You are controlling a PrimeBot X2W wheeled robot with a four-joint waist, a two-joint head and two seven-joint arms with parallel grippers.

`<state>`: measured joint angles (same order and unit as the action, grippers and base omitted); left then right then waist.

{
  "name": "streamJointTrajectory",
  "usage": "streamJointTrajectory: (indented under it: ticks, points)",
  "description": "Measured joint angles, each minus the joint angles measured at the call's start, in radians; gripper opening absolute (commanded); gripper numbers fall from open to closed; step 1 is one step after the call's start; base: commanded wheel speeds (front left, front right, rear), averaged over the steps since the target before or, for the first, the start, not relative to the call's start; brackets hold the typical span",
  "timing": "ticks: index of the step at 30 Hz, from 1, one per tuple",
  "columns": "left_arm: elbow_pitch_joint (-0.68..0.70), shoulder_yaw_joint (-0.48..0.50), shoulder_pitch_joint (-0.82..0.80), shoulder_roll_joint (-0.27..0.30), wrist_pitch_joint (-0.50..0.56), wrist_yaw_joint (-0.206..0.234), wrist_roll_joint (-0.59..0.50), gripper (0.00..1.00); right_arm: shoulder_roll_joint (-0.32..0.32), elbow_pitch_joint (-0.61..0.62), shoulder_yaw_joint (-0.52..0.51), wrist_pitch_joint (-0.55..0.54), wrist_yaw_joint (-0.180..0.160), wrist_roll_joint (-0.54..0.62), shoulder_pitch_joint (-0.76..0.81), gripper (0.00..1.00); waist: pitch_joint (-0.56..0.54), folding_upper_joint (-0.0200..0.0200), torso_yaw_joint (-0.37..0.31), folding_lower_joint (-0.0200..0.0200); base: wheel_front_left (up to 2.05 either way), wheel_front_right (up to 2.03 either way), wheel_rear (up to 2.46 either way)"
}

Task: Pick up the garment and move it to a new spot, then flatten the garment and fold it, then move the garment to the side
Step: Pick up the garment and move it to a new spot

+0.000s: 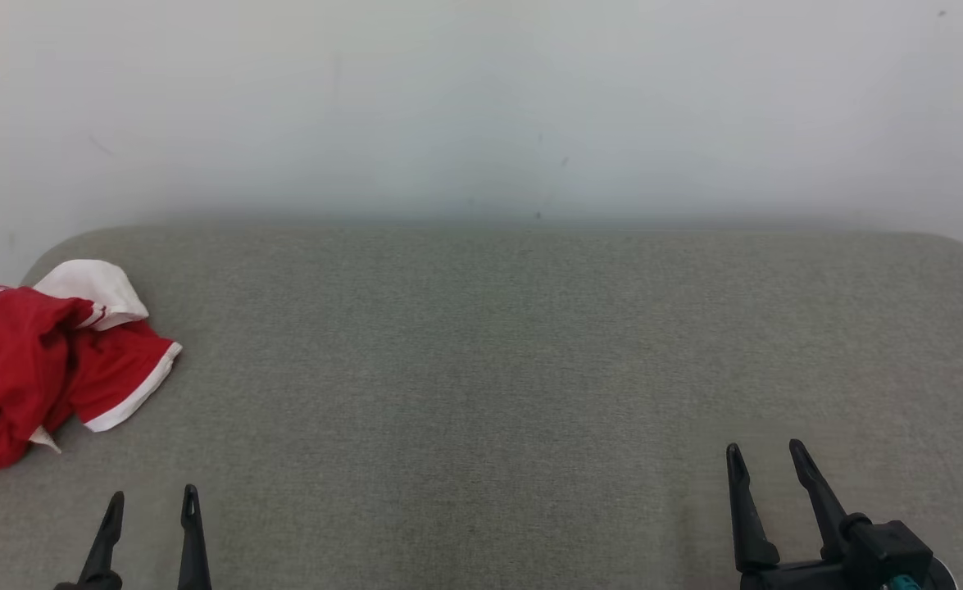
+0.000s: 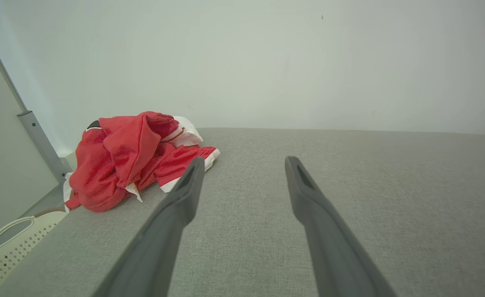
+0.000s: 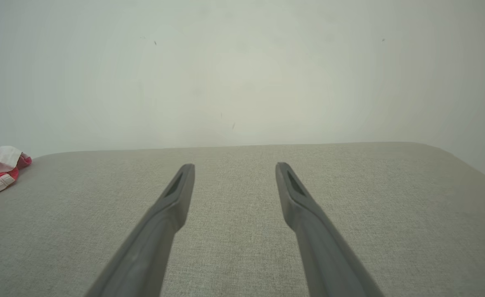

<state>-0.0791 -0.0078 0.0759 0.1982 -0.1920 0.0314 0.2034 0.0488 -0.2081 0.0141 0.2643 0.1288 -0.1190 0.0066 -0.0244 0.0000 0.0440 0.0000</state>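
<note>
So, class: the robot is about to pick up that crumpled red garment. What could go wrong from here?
1. The garment sits bunched at the left edge of the grey surface; a nudge from the open left gripper could push it off toward the basket below.
2. Its layers overlap, so a pinch may catch one fold only and lift it tangled.

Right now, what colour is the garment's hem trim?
White hem trim on the red garment; clearest in the head view.
</note>
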Motion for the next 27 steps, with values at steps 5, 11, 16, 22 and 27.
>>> streamJointTrajectory:
  ticks: [5, 11, 16, 22, 27]
  points:
    - [0.000, -0.009, 0.000, 0.004, 0.000, 0.004, 0.000, 1.00, 0.000, -0.002, -0.001, -0.001, 0.000, 0.000, 0.016, 1.00, -0.002, 0.0000, 0.062, 0.0000, 0.00, 0.00, 0.00]
    - [0.004, -0.002, 0.006, 0.021, 0.010, 0.014, -0.001, 1.00, 0.000, -0.006, 0.005, -0.001, 0.000, -0.005, 0.020, 1.00, -0.005, -0.0001, 0.155, 0.0000, 0.00, 0.00, 0.00]
    - [0.021, 0.008, 0.012, 0.031, 0.022, 0.026, 0.000, 1.00, 0.000, -0.012, 0.010, -0.001, 0.000, -0.012, 0.026, 1.00, -0.010, 0.0000, 0.242, 0.0000, 0.00, 0.00, 0.00]
    - [0.032, 0.017, 0.031, 0.043, 0.035, 0.035, 0.001, 1.00, 0.000, -0.021, 0.025, -0.001, 0.000, -0.021, 0.028, 1.00, -0.019, -0.0001, 0.344, 0.0000, 0.00, 0.00, 0.00]
    - [0.047, 0.038, 0.057, 0.049, 0.035, 0.052, 0.012, 1.00, 0.000, -0.029, 0.046, 0.000, 0.000, -0.022, 0.019, 1.00, -0.027, 0.0000, 0.412, 0.0000, 0.00, 0.00, 0.00]
